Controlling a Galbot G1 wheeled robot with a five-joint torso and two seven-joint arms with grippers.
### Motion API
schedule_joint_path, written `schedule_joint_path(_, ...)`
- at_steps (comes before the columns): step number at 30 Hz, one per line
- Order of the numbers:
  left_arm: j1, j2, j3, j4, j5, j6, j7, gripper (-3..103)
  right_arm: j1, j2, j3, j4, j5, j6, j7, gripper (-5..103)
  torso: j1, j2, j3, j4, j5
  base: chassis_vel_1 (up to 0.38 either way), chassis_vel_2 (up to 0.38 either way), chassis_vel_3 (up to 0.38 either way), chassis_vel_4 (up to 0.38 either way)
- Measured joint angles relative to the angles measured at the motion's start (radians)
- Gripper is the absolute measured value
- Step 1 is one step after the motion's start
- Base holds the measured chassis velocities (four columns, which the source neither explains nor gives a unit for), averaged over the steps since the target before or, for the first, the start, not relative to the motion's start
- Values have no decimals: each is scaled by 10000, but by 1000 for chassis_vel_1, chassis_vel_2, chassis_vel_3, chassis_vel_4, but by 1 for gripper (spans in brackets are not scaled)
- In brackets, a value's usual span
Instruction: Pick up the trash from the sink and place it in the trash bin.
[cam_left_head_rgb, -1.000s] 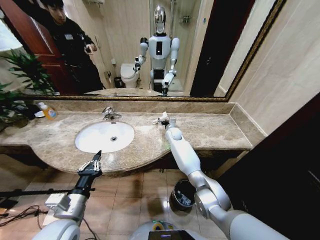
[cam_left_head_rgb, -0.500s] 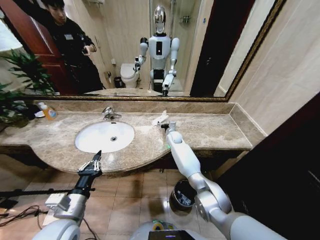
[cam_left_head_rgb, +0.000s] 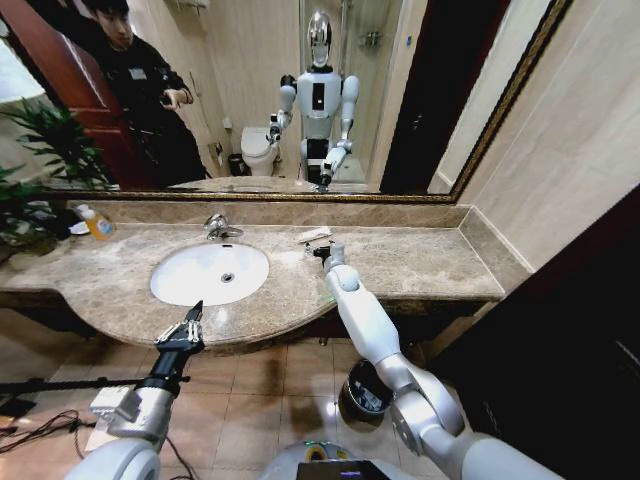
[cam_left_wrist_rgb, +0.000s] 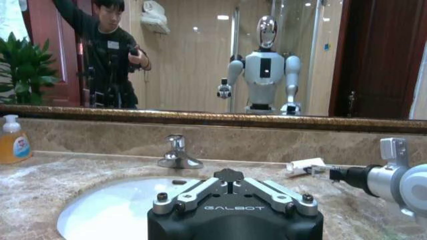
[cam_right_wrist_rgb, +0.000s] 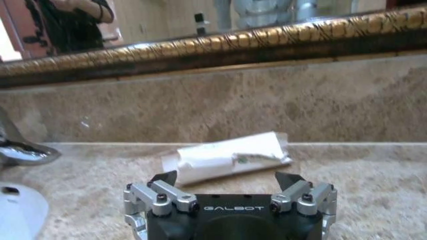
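A white wrapper (cam_right_wrist_rgb: 227, 157) lies flat on the marble countertop by the back wall, right of the white sink (cam_left_head_rgb: 210, 272). It shows small in the head view as the wrapper (cam_left_head_rgb: 314, 236) and as the wrapper (cam_left_wrist_rgb: 305, 165) in the left wrist view. My right gripper (cam_right_wrist_rgb: 227, 181) is open just short of it, low over the counter, a finger on each side of its near edge; in the head view the right gripper (cam_left_head_rgb: 322, 250) is seen right in front of it. My left gripper (cam_left_head_rgb: 186, 326) hangs shut at the counter's front edge, before the sink. The trash bin (cam_left_head_rgb: 364, 392) stands on the floor below the right arm.
A chrome faucet (cam_left_head_rgb: 220, 228) rises behind the basin. An orange soap bottle (cam_left_head_rgb: 97, 222) and a plant (cam_left_head_rgb: 30, 190) stand at the far left. A framed mirror (cam_left_head_rgb: 300, 195) runs along the back wall. Open countertop (cam_left_head_rgb: 430, 265) stretches right of the gripper.
My right gripper has slid left along the counter, toward the sink, and the wrapper now lies flat just beyond it. The left arm has stayed put.
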Motion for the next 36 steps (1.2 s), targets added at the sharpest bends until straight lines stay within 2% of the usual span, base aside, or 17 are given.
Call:
schedule_joint_path(7,0,0,0,0,0,0,0,0,-163,0,-321,480,33,200,-381,99,-1,0,-1,0,0,0,0,0,0)
schedule_joint_path(9,0,0,0,0,0,0,0,0,-92,0,-345,88,-19,978,-1104,96,-1,0,0,1,1,0,0,0,0)
schedule_joint_path(10,0,0,0,0,0,0,0,0,9,0,-311,-253,-91,1487,-1495,100,-1,0,0,1,1,0,0,0,0)
schedule_joint_path(11,0,0,0,0,0,0,0,0,9,0,-311,-253,-91,1487,-1495,100,-1,0,0,1,1,0,0,0,0)
schedule_joint_path(12,0,0,0,0,0,0,0,0,174,0,-221,-686,-150,2012,-1979,100,0,0,0,0,1,0,0,0,0)
schedule_joint_path(18,0,0,0,0,0,0,0,0,693,-1,110,-1863,-113,2773,-3069,100,1,0,0,0,0,0,0,0,0)
schedule_joint_path(22,0,0,0,0,0,0,0,0,757,0,160,-1928,-355,2612,-2996,100,1,0,0,0,1,0,0,0,0)
schedule_joint_path(27,0,0,0,0,0,0,0,0,888,-1,12,-1998,-1127,2229,-2735,100,1,0,0,0,1,0,0,0,0)
schedule_joint_path(30,0,0,0,0,0,0,0,0,965,-1,-93,-1977,-1687,2142,-2916,100,1,0,0,0,1,0,0,0,0)
schedule_joint_path(33,0,0,0,0,0,0,0,0,1143,-1,-255,-1802,-2776,1899,-3484,100,1,0,0,0,0,0,0,0,0)
schedule_joint_path(34,0,0,0,0,0,0,0,0,1143,-1,-255,-1802,-2776,1899,-3484,100,1,0,0,0,0,0,0,0,0)
schedule_joint_path(36,0,0,0,0,0,0,0,0,1202,0,-451,-1523,-3318,1485,-3896,100,1,0,0,0,0,0,0,0,0)
